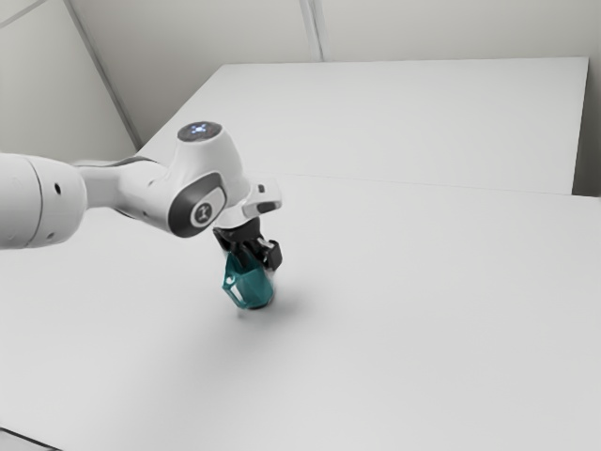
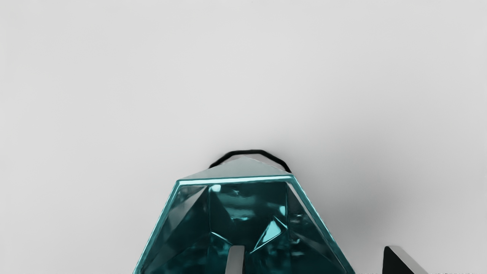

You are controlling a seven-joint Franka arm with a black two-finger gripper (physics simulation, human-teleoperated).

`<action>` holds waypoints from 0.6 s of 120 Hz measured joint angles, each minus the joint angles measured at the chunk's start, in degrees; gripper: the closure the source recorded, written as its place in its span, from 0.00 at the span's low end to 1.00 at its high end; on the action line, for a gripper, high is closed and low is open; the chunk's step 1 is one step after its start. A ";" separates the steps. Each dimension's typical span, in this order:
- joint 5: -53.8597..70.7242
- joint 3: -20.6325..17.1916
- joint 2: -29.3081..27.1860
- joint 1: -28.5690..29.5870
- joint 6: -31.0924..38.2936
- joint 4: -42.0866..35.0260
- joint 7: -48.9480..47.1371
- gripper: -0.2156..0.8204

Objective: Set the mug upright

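Observation:
In the exterior view the black gripper (image 1: 259,260) points down at the teal faceted mug (image 1: 252,287), over its top. The mug's opening faces the hand, and its angular handle is toward the exterior view's left. In the wrist view the gripper (image 2: 315,255) stands open across one side wall of the mug (image 2: 243,198): one finger reaches into the opening, the other is outside, apart from the wall. A dark curved edge shows beyond the rim. Whether the base rests flat on the table is unclear.
The white table (image 1: 404,310) extends around the mug, with a dark shadow beside it. Another white surface (image 1: 404,113) lies at the back, below pale walls. A dark-edged object (image 1: 28,440) is at the exterior view's lower left corner.

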 joint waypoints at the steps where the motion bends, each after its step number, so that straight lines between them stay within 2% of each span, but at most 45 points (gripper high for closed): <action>1: -0.01 -0.02 -0.27 -0.01 -0.12 0.03 -0.05 0.44; 15: -0.05 -0.60 -4.04 0.13 -2.62 0.78 -0.62 0.34; 32: -1.09 -0.71 -6.90 -0.29 -7.73 4.40 -1.09 0.28; 57: -3.14 -0.78 -5.29 -0.06 -20.32 22.89 -2.46 0.23; 72: -3.47 -0.78 -3.89 -0.27 -27.89 31.41 -3.27 0.22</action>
